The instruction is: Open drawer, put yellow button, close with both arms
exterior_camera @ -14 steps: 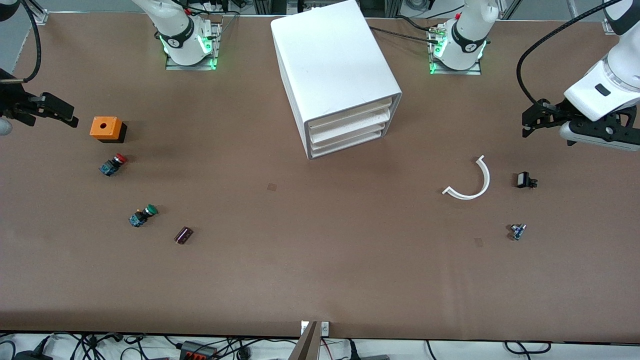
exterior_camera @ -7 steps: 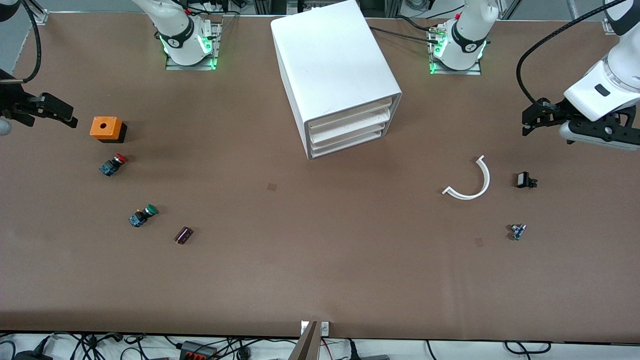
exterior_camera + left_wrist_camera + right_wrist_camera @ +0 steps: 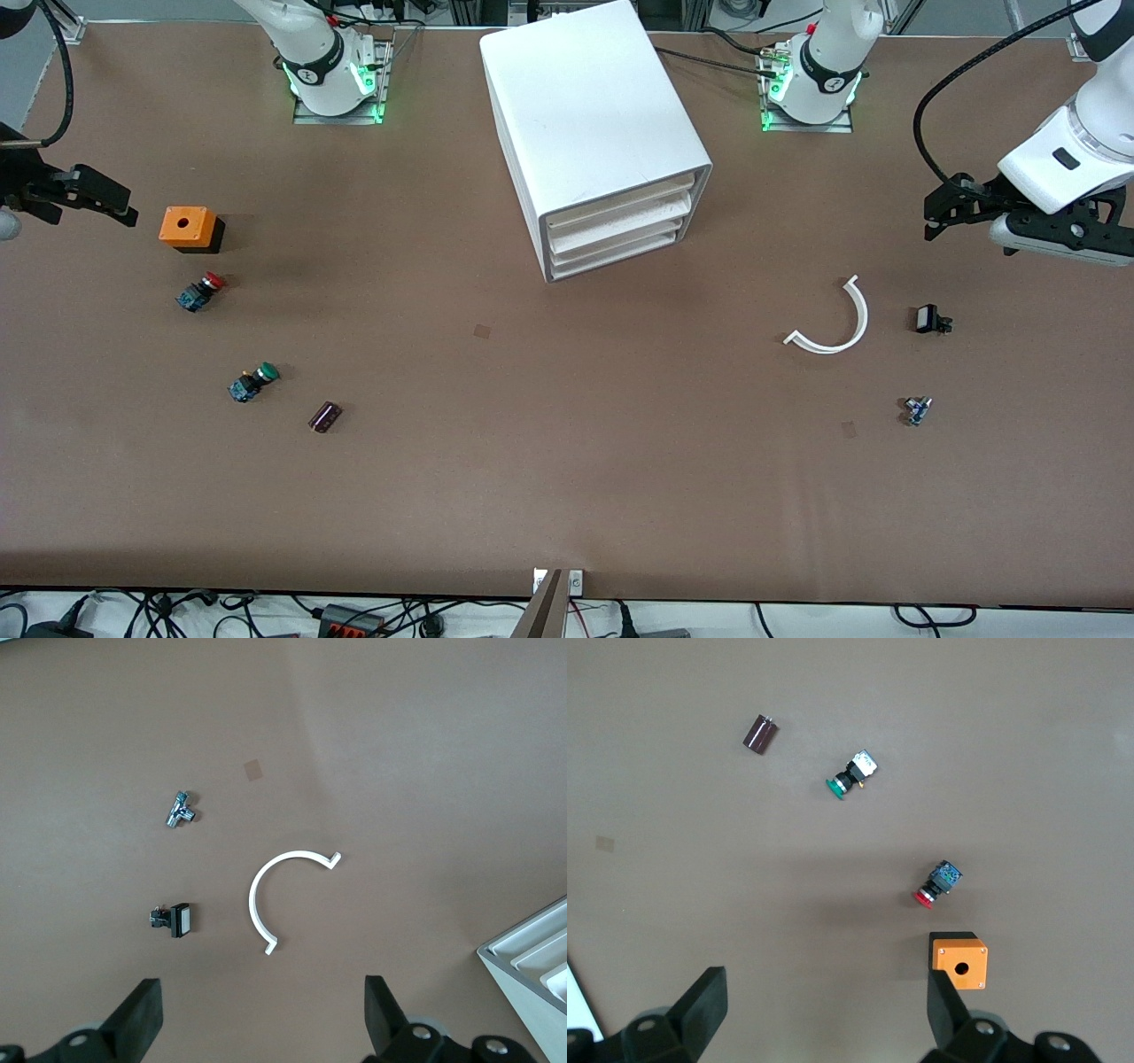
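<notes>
The white cabinet (image 3: 594, 124) stands at the middle of the table near the robots' bases. Its top drawer (image 3: 620, 202) is shut, as are the drawers below it. A corner of the cabinet shows in the left wrist view (image 3: 532, 957). The yellow button is in view. My left gripper (image 3: 943, 211) is open and empty above the table at the left arm's end; its wrist view (image 3: 263, 1010) shows bare table between the fingers. My right gripper (image 3: 89, 199) is open and empty at the right arm's end (image 3: 824, 1001), beside the yellow button (image 3: 188, 227).
A red-capped button (image 3: 200, 291), a green-capped button (image 3: 253, 382) and a dark cylinder (image 3: 325, 416) lie toward the right arm's end. A white curved piece (image 3: 837, 323), a small black part (image 3: 930, 319) and a small metal part (image 3: 917, 409) lie toward the left arm's end.
</notes>
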You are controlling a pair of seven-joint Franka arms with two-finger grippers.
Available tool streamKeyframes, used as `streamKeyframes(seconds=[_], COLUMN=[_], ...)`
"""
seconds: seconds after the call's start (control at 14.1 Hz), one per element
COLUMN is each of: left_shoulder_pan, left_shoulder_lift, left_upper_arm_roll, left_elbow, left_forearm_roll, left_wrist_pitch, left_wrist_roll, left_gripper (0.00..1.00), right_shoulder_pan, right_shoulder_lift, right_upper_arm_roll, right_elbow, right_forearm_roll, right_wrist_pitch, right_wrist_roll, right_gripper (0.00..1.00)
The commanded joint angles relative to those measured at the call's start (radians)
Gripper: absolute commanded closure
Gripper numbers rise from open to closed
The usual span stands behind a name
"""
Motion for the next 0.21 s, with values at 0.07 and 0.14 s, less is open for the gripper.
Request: streamKeyframes(seconds=[0.07,0.14], left_shoulder_pan=[0.0,0.0], left_shoulder_lift=[0.002,0.003], left_upper_arm_roll=[0.014,0.014], left_elbow=[0.014,0.014], left_forearm_roll=[-0.007,-0.007], left_wrist_pitch=[-0.025,-0.023], left_wrist_roll=[0.013,0.013], left_gripper=[0.0,0.0], right_shoulder_pan=[-0.001,-0.002], right_shoulder_lift=[-0.025,-0.025], right_upper_arm_roll=[0.003,0.003], right_elbow=[-0.025,-0.027], right_forearm_roll=[-0.012,-0.014], right_wrist_pitch=[0.006,0.006], right_wrist_roll=[-0.018,-0.021], right_gripper=[0.0,0.0])
